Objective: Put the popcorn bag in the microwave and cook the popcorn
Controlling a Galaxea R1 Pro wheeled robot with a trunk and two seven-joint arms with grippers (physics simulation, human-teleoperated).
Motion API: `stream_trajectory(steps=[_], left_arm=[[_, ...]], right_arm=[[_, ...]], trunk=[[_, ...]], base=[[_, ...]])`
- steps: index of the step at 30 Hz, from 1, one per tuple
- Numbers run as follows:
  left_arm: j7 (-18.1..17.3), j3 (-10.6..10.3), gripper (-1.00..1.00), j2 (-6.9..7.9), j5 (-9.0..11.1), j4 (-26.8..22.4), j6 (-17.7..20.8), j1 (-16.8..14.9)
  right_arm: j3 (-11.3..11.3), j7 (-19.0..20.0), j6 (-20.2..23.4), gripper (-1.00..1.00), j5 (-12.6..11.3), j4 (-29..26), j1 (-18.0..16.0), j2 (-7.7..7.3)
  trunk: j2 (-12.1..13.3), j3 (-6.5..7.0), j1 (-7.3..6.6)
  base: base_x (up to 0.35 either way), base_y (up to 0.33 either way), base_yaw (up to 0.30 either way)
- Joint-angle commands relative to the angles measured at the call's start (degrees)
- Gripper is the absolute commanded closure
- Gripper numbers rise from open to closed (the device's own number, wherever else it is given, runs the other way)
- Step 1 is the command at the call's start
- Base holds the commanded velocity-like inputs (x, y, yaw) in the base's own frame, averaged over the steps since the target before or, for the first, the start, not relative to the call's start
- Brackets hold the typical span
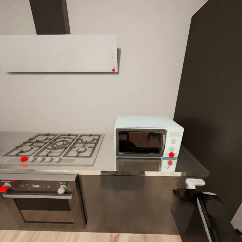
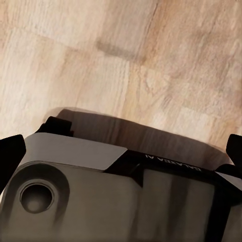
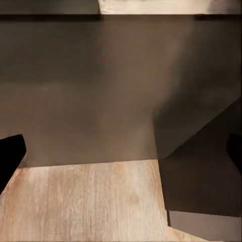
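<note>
One microwave (image 1: 149, 136), door closed, sits on the grey surface (image 1: 141, 169) right of the gas hob (image 1: 53, 148). Left claw (image 2: 121, 151) and right claw (image 3: 121, 151) both spread wide, empty, over wood floor (image 2: 126, 55); right one faces dark cabinet fronts (image 3: 85, 91).

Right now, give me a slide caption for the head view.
Closed mint-blue microwave on the grey countertop beside a gas hob, built-in oven below, range hood above.
</note>
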Motion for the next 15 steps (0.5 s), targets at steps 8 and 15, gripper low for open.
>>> stream_trajectory(steps=[8,15], left_arm=[[-0.1,-0.5,-1.0,-0.02,0.5,0.1,-0.3,0.0],[0.0,-0.5,-1.0,0.08,0.5,0.1,-0.4,0.0]], right_arm=[[-0.1,-0.2,5.8,-1.0,0.8,-0.4,-17.9,-0.05],[-3.6,0.3,-13.5,-1.0,0.4,11.7,-18.5,0.35]], trunk=[[0.0,-0.08,0.0],[0.0,-0.08,0.0]], base=[[0.0,0.0,0.0],[0.0,0.0,0.0]])
